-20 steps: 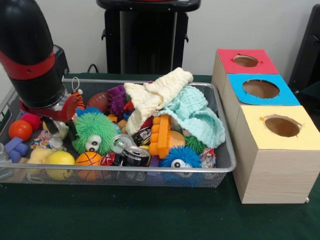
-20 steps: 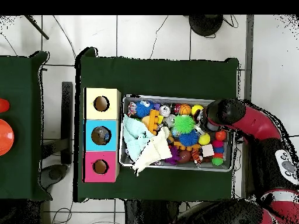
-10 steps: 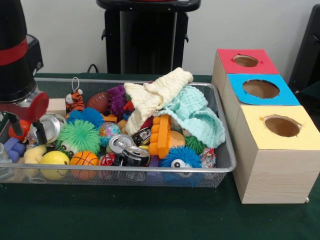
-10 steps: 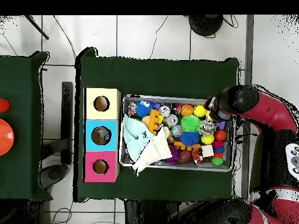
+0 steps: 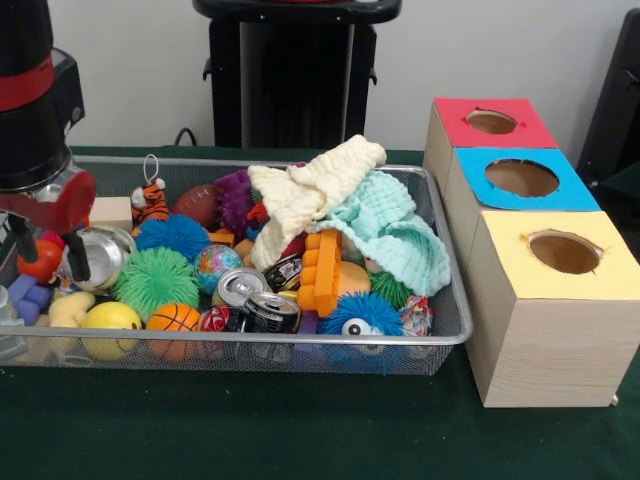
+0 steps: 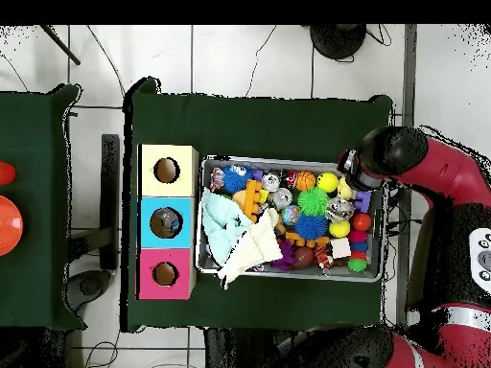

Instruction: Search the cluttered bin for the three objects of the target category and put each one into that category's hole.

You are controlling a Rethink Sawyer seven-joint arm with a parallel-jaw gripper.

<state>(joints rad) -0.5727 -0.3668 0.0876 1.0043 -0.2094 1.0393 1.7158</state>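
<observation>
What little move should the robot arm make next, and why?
Probably rise straight up a little. The end effector hangs low at the wire bin's end, right beside the silver can, with a yellow ball close by. Whether it grips the can is unclear; lifting would show.

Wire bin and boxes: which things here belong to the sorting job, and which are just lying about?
Job: gripper, silver can beside it (possibly a target), wire bin, red box, blue box, yellow box.
Probably just clutter: cream cloth, green spiky ball, orange block, small basketball.
</observation>
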